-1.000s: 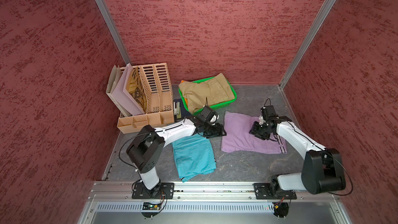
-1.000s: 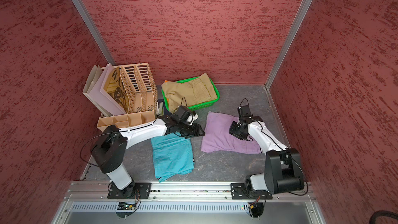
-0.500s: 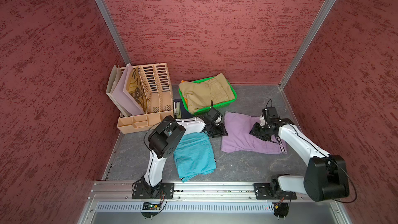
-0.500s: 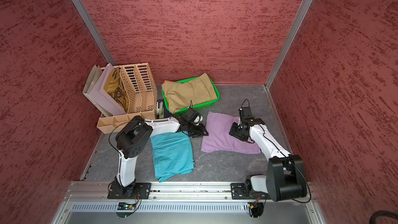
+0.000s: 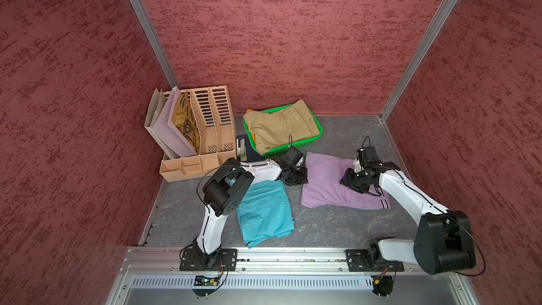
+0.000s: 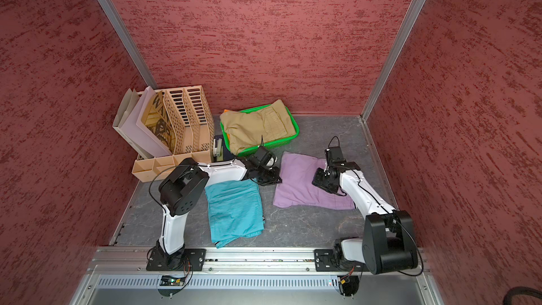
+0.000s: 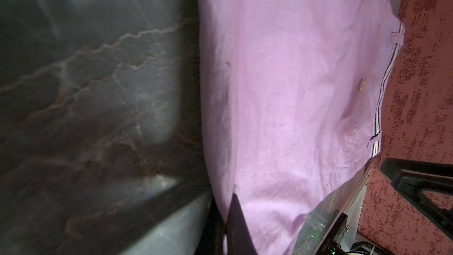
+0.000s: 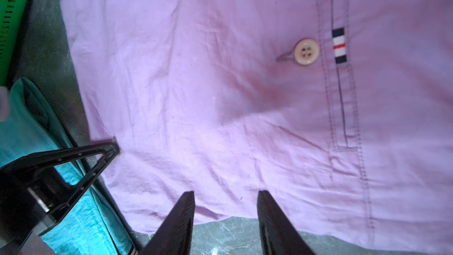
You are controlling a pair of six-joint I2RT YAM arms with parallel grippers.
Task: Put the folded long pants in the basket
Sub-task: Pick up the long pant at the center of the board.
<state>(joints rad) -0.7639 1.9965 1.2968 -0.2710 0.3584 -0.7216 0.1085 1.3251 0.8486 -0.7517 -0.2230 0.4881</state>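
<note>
The lilac pants (image 5: 337, 181) lie flat on the grey tabletop (image 5: 337, 224), just in front of the green basket (image 5: 315, 137) and beside the teal pants (image 5: 264, 212), which lie apart from them. They look like thin, soft woven cloth: light, limp, likely to sag and unfold if lifted from one point only. The sensible hold is a pinch on an edge at each side, so the fold keeps together.

The left gripper (image 7: 226, 219) is closed at the lilac edge nearest the teal pair; in the left wrist view its dark fingers meet right at the fabric's border, and a fold of cloth seems caught between them (I cannot be sure how much). The right gripper (image 8: 225, 214) stands part open, jaws hovering above the middle of the same pants near the pocket and button (image 8: 307, 51), not yet closed on anything.

The khaki pants (image 5: 281, 126) already fill most of the basket, with a sliver of orange pants (image 5: 250, 136) showing beneath at the basket's left end. That pile stands higher than the rim, so the lilac pair would have to be lifted over it and laid on top.

To the left stands a beige file organiser (image 5: 202, 130), and a small dark item (image 5: 249, 149) lies between it and the basket; neither blocks the path. The left arm (image 5: 261, 170) reaches over the teal pants' far corner.
</note>
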